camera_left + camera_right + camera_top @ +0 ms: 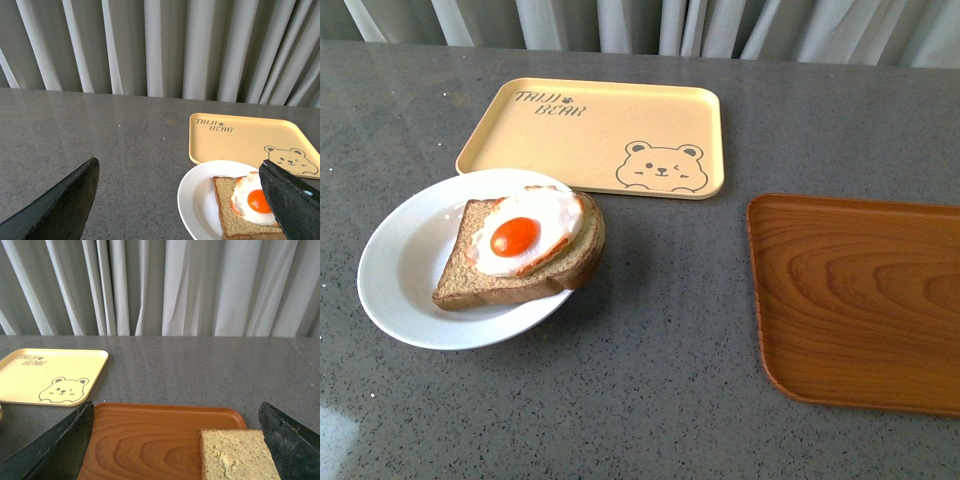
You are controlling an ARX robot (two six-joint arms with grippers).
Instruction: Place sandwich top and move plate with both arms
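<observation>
The white plate (405, 265) sits at the table's left and holds a brown bread slice (470, 275) with a fried egg (525, 232) on it. The sandwich top (237, 455), a speckled brown slice, lies on the wood-grain tray (145, 440) in the right wrist view; it is out of the front view. My right gripper (176, 407) is open above that tray, with the slice near one finger. My left gripper (179, 170) is open above the plate (197, 200), one finger over the egg's side. Neither arm shows in the front view.
The pale yellow bear-print tray (590, 125) lies behind the plate, its near edge touching or overlapping the plate's rim. The wood-grain tray (860, 300) fills the right side. Grey speckled tabletop (660, 350) lies between them. Curtains hang behind the table.
</observation>
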